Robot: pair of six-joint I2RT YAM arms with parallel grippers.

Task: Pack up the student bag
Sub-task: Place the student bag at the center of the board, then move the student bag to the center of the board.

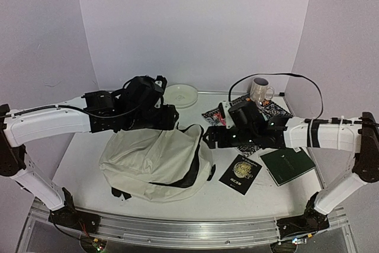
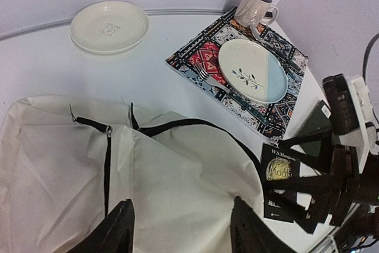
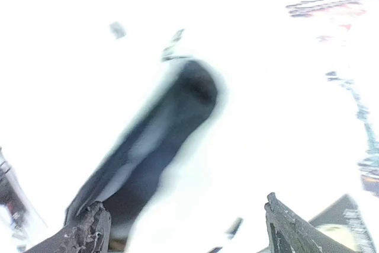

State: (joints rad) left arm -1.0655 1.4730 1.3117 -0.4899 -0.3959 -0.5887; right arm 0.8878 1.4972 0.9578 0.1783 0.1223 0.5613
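Note:
The student bag (image 1: pixel 155 161), a soft cream backpack with black zipper lines, lies slumped in the middle of the table. In the left wrist view the student bag (image 2: pixel 172 170) fills the lower half, and its zipper (image 2: pixel 107 164) runs down the fabric. My left gripper (image 2: pixel 183 229) hovers over the bag's upper edge, its jaws open with bare cloth below them and nothing pinched. My right gripper (image 1: pixel 206 137) is at the bag's right edge. Its wrist view is blurred and washed out, with open fingers (image 3: pixel 89 229) beside a dark band (image 3: pixel 160 140) in white fabric.
A black book (image 1: pixel 240 174) and a dark green book (image 1: pixel 288 164) lie right of the bag. Behind them a patterned placemat (image 2: pixel 195 57) holds a plate (image 2: pixel 253 70), a fork (image 2: pixel 210 79) and a mug (image 2: pixel 254 5). A cream dish (image 2: pixel 109 26) sits at the back.

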